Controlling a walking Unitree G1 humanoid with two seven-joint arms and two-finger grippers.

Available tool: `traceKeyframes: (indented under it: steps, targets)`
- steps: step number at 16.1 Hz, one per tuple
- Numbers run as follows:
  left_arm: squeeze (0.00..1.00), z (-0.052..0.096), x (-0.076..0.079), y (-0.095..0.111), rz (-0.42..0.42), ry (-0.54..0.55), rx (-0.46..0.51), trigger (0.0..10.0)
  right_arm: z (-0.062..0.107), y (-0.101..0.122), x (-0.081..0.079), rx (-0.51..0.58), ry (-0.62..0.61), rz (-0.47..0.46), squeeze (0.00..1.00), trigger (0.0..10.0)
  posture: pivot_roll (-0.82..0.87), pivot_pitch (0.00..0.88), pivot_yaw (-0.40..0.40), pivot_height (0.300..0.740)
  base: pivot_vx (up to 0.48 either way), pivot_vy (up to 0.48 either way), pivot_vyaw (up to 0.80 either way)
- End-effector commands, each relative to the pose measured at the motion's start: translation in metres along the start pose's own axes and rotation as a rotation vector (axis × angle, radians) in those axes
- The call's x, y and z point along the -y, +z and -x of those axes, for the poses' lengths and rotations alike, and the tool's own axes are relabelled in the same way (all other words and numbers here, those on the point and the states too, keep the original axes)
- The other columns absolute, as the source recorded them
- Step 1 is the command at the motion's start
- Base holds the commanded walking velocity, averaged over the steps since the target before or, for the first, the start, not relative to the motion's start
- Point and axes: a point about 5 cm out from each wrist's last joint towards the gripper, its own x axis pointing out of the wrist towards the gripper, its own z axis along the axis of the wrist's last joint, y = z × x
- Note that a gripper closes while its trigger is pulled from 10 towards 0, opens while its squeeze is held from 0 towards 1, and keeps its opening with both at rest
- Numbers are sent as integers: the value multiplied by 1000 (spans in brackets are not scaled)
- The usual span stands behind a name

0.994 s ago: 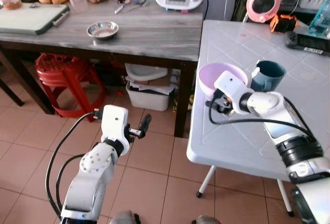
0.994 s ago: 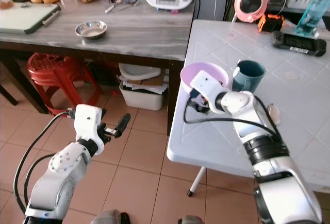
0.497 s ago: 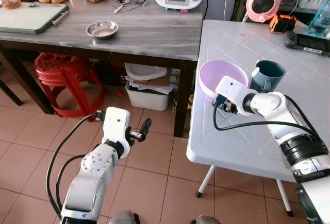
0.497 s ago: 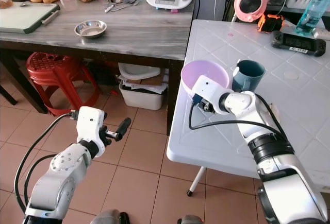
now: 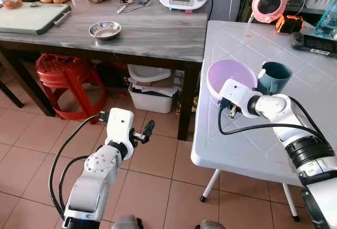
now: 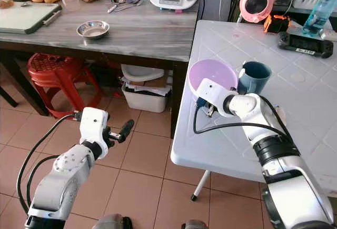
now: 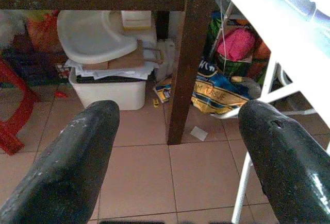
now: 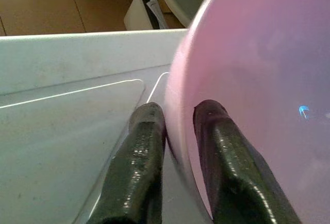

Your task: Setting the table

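- The purple bowl (image 5: 230, 79) is sitting tilted at the left edge of the white table (image 5: 247, 139), with its rim pinched by the right gripper (image 8: 175, 131); one black finger is pressing outside the wall and the other inside, so the claw is clamped on the bowl.
- Just beyond the claw, on its far side, the teal mug (image 5: 273, 76) is standing upright, very near the bowl; whether the two are touching cannot be told.
- The step in hand seems to be the carrying of the bowl to its place on the table. The next move is probably calling for a gentle lift or slide away from the table edge and from the mug, then a level set-down before the fingers are opening.
- The left gripper (image 7: 175, 147) is hanging idle, well apart from the right claw, at about table height over the tiled floor (image 5: 31, 150), with its fingers spread wide and holding nothing.
- The right wrist view is showing the grip on the rim clearly, which the head views are hiding behind the wrist housing. The head views are giving the mug, close to the claw, and the grey counter (image 5: 158, 31) with the steel dish (image 5: 105, 30), far from it.
- The left wrist view is showing a white bin (image 7: 105, 74) under the counter.
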Motion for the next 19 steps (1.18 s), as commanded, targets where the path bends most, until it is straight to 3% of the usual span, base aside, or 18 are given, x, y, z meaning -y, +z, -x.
traceKeyframes:
  steps: [1, 7, 11, 12, 13, 15, 19]
  targets:
    - [0, -1, -2, 0, -8, 16, -13, 10000, -1, 3, 2, 5, 6, 15, 0, 0, -65, 0, 25, 740, 0, 0, 0]
    - [0, -5, -4, 1, -11, 28, -5, 10000, -1, 2, 4, 30, -20, 21, 0, 0, -64, 0, 26, 740, 0, 0, 0]
    - [0, -6, -10, 3, -12, 83, 19, 10000, 0, 31, 15, 200, -205, 9, 0, 0, -60, 0, 21, 740, 0, 0, 0]
    - [0, -7, -12, 5, -15, 93, 36, 10000, 2, 40, 15, 262, -258, -12, 0, 9333, -59, 0, 16, 740, 0, 480, 0]
    - [0, -9, -14, 7, -16, 105, 46, 10000, 5, 50, 10, 353, -324, -70, 0, 10000, -58, 0, 15, 740, 0, 480, 0]
    - [0, -10, -10, 14, -16, 99, 98, 10000, 13, 61, 1, 474, -377, -164, 0, 10000, -53, 0, 21, 740, 0, 480, 0]
    - [0, -9, -5, 23, -55, 113, 194, 10000, 22, 63, -1, 527, -482, -205, 0, 10000, -58, 0, 19, 740, 0, 480, 0]
